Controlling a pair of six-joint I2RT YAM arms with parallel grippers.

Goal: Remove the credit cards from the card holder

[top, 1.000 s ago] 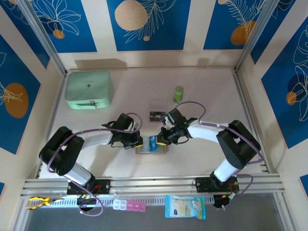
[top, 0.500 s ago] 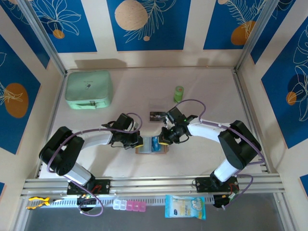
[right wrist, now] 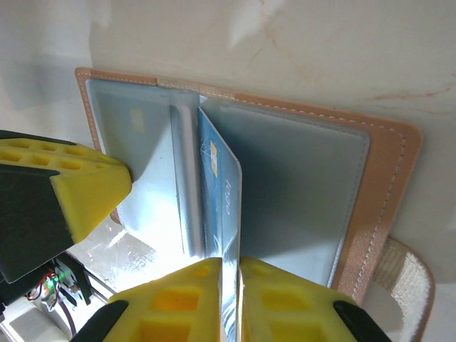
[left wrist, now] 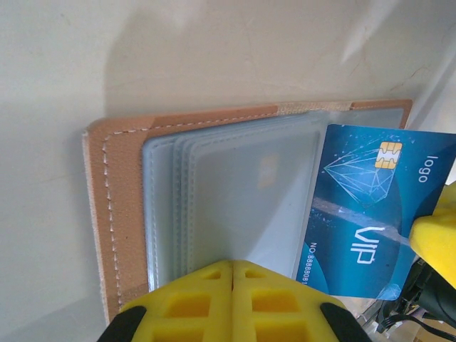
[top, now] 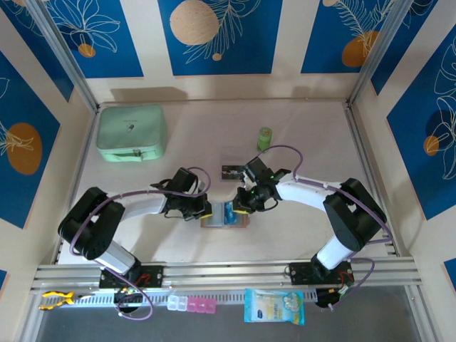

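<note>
One credit card [right wrist: 219,191] sits pinched in the right gripper [right wrist: 229,263].

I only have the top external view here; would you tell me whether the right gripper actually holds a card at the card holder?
Observer: Yes; the right gripper is shut on a blue card, held edge-on over the open card holder.
Operator: Thank you. What is the left gripper doing?
Observer: The left gripper is shut, poised at the edge of the holder's clear sleeves.
Operator: Which card is it?
Observer: Its face reads VIP beside a gold chip.
</note>
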